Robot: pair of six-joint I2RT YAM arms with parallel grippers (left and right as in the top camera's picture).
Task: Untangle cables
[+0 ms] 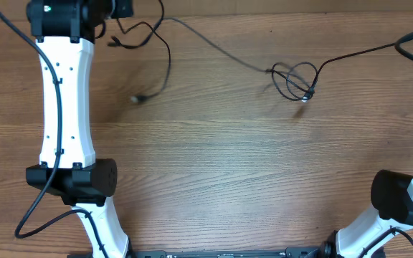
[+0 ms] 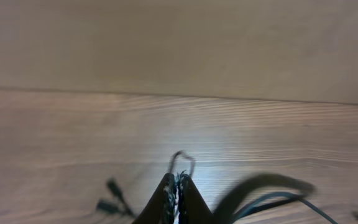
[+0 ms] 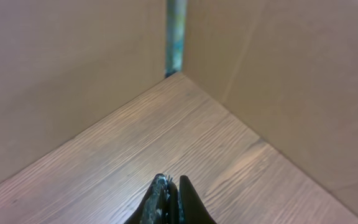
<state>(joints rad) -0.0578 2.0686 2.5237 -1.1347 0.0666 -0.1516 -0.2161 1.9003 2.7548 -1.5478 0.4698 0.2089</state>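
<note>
Several cables hang above the table, some bunched in a small coil. Far left of the coil, the left gripper is pinched closed on a thin cable loop that pokes out at its tips. A plug hangs well left of the coil. One strand runs right from the coil. The right gripper is closed, with nothing visible between its fingers.
</note>
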